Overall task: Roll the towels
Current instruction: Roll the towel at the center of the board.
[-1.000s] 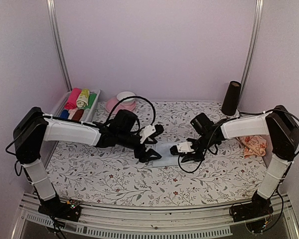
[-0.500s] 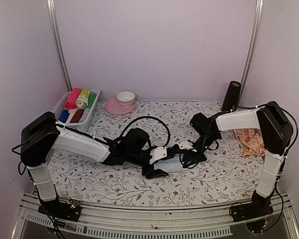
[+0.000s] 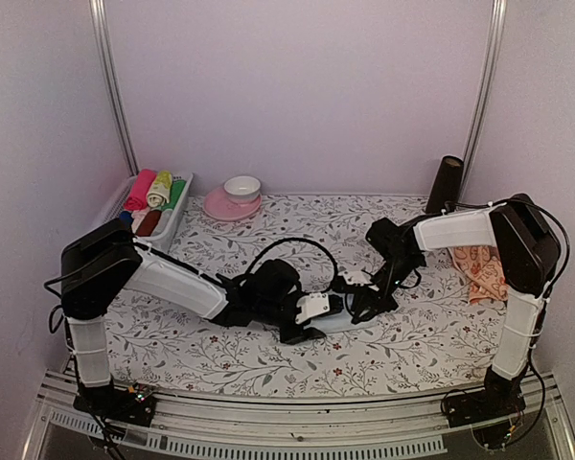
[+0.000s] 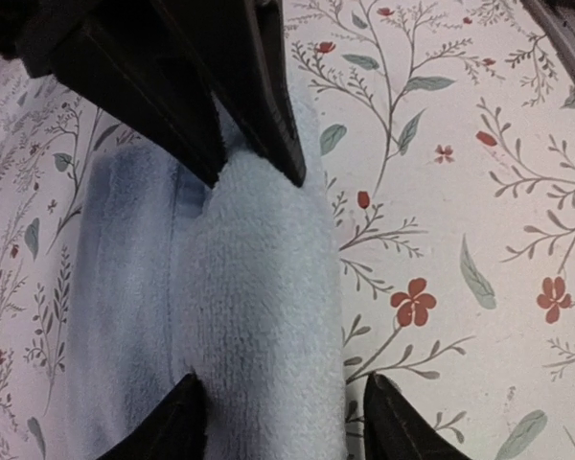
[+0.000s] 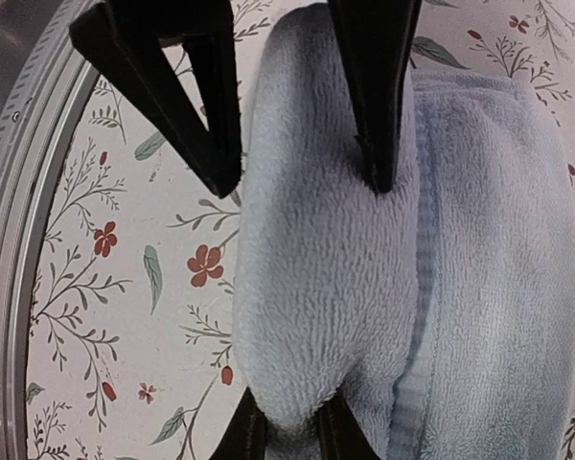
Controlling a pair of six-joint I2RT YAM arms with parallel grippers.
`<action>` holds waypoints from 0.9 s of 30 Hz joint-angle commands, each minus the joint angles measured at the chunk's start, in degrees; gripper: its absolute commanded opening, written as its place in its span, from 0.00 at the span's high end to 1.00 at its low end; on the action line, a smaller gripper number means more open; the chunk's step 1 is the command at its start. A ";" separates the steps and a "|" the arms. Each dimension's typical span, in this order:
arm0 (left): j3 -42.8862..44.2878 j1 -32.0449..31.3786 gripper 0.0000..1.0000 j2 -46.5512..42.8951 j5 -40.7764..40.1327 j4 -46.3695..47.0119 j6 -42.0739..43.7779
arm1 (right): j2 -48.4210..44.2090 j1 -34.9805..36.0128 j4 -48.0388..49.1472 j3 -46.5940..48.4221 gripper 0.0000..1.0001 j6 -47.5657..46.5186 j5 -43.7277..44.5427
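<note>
The pale blue towel (image 3: 350, 322) lies partly rolled on the floral sheet at the table's middle, with a thick roll (image 4: 259, 316) along its near edge and a flat layer beside it. My left gripper (image 4: 287, 422) is open and straddles the roll; one fingertip (image 4: 184, 422) rests on the flat layer, the other (image 4: 395, 426) stands just beside the roll. My right gripper (image 5: 292, 436) is shut on the opposite end of the roll (image 5: 316, 268). From above, the left gripper (image 3: 316, 316) and the right gripper (image 3: 356, 299) face each other closely. The peach-orange towel (image 3: 485, 269) lies flat at the right.
A white basket (image 3: 168, 225) of rolled coloured cloths stands at the back left. Beside it is a pink plate (image 3: 214, 205) carrying a white bowl (image 3: 241, 186). A black cylinder (image 3: 445, 189) stands at the back right. The table's metal rail (image 5: 10, 249) runs close to the roll.
My left arm has swung right and toward the near edge, and its jaws have narrowed around the blue roll. The right gripper has shifted slightly toward the near edge, still holding the towel.
</note>
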 commanded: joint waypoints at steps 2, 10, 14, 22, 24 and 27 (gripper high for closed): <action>0.83 -0.91 0.48 3.66 -3.79 -1.87 -1.13 | 1.33 -0.67 -5.63 -0.57 0.84 -0.92 -1.46; 4.06 -0.53 0.70 6.72 -4.24 -6.95 -2.64 | -3.96 -2.84 -3.78 -1.28 0.67 -2.39 -2.31; 7.03 1.21 0.72 7.96 0.89 -11.41 -5.27 | -12.76 -3.66 4.42 -7.82 0.55 -2.51 -0.02; 13.57 7.09 0.71 11.65 14.30 -19.07 -12.61 | -25.94 -2.86 21.10 -19.97 0.40 -3.59 4.47; 16.02 8.45 0.70 13.42 18.63 -21.88 -14.05 | -25.70 -1.98 22.29 -20.81 0.40 -4.03 6.32; 19.44 10.29 0.70 15.94 24.39 -25.31 -15.41 | -24.45 -0.54 24.61 -21.65 0.40 -3.55 8.95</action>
